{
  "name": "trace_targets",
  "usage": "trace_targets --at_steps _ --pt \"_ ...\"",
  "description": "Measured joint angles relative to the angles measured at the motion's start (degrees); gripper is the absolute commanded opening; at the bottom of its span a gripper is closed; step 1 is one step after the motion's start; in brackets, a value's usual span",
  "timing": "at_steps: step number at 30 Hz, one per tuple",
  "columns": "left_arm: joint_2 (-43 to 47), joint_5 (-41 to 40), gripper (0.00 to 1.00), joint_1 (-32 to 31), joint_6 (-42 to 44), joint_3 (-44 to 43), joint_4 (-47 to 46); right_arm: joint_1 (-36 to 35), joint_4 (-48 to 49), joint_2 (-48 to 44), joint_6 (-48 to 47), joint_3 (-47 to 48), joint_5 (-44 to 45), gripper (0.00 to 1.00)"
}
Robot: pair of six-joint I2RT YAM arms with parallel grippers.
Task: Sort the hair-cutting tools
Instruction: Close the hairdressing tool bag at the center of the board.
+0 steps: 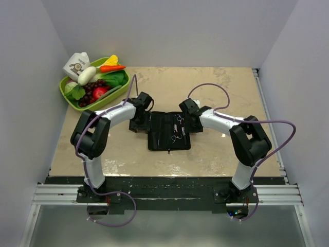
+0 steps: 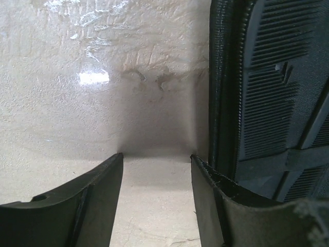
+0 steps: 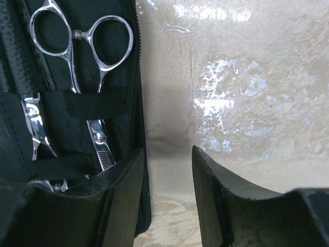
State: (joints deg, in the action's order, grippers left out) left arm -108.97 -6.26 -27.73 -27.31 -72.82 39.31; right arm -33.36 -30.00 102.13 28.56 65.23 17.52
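Observation:
A flat black case [image 1: 168, 131] lies open in the middle of the table. Two silver scissors [image 1: 179, 119] [image 1: 176, 138] sit in its right half. In the right wrist view one pair of scissors [image 3: 82, 46] shows ring handles and is tucked under elastic straps, with the other pair [image 3: 36, 126] beside it. I cannot make out the black comb. My right gripper [image 3: 167, 152] is open at the case's right edge [image 3: 138, 103], and it shows in the top view [image 1: 191, 123]. My left gripper [image 2: 157, 157] is open and empty at the case's left edge [image 2: 221, 92], and it shows in the top view [image 1: 140, 123].
A green tray [image 1: 69, 93] with toy vegetables, fruit and a small carton [image 1: 77, 64] stands at the back left. Grey walls close in the table on three sides. A black rail [image 1: 164, 180] runs along the near edge.

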Motion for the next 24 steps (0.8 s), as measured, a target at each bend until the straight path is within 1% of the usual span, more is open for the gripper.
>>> trace_targets --at_steps 9,13,24 --pt "0.0 0.0 0.6 -0.2 -0.1 0.0 -0.1 0.5 1.0 1.4 0.3 0.7 1.4 0.46" --pt "0.0 0.1 0.6 -0.2 -0.2 0.0 -0.2 0.7 1.3 2.1 0.3 0.8 2.3 0.44" --pt "0.0 3.5 0.61 -0.2 -0.1 -0.4 -0.7 1.6 2.8 3.6 -0.4 1.4 2.0 0.4"
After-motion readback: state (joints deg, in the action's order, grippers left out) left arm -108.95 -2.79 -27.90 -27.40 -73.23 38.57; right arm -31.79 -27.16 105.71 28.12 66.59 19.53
